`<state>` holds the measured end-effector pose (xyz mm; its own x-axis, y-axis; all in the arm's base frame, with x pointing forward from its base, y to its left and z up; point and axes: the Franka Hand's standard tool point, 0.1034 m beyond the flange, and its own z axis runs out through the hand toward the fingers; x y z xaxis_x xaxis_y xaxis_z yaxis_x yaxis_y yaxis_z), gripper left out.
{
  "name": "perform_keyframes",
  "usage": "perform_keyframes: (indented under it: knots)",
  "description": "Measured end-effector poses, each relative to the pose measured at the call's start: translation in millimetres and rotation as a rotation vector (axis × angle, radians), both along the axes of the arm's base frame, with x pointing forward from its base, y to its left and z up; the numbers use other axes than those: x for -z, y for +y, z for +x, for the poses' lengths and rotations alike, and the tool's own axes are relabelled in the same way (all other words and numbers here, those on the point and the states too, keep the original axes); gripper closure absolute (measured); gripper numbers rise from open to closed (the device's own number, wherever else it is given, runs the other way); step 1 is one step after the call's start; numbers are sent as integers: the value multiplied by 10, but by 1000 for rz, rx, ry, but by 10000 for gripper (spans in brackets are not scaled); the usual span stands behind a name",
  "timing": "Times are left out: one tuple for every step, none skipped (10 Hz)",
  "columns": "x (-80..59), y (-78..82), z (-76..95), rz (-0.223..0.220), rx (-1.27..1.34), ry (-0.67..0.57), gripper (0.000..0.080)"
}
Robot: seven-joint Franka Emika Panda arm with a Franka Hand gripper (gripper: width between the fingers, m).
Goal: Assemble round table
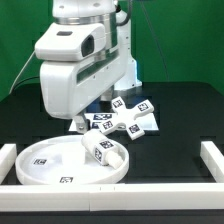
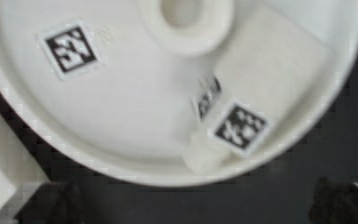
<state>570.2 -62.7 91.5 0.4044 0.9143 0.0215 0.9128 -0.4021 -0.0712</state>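
Observation:
The white round disc (image 1: 55,165) lies flat at the front on the exterior view's left, with tags on its surface. The short cylindrical leg (image 1: 103,150) lies on its side on the disc, near the raised central hub (image 2: 194,20). In the wrist view the disc (image 2: 105,110) fills the frame and the leg (image 2: 238,105) lies across it with two tags showing. The cross-shaped base (image 1: 131,116) sits behind the disc. My gripper (image 1: 78,124) hangs well above the disc's right edge in the exterior view, open and empty. Its dark fingertips (image 2: 48,205) stand wide apart, and the gripper (image 2: 194,205) holds nothing.
White border rails run along the front (image 1: 120,190), the exterior view's left (image 1: 6,158) and right (image 1: 213,155). The table is black. The arm's large white body (image 1: 75,60) hides the area behind the disc.

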Motion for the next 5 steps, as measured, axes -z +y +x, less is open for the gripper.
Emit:
perform_keyframes:
  knots:
    - [33, -107, 12, -7, -34, -42, 150]
    - [53, -170, 27, -12, -80, -83, 150]
    - [86, -249, 1, -9, -86, -78, 150]
    - [81, -237, 5, -12, -77, -77, 150]
    - [84, -230, 5, -12, -78, -77, 150]
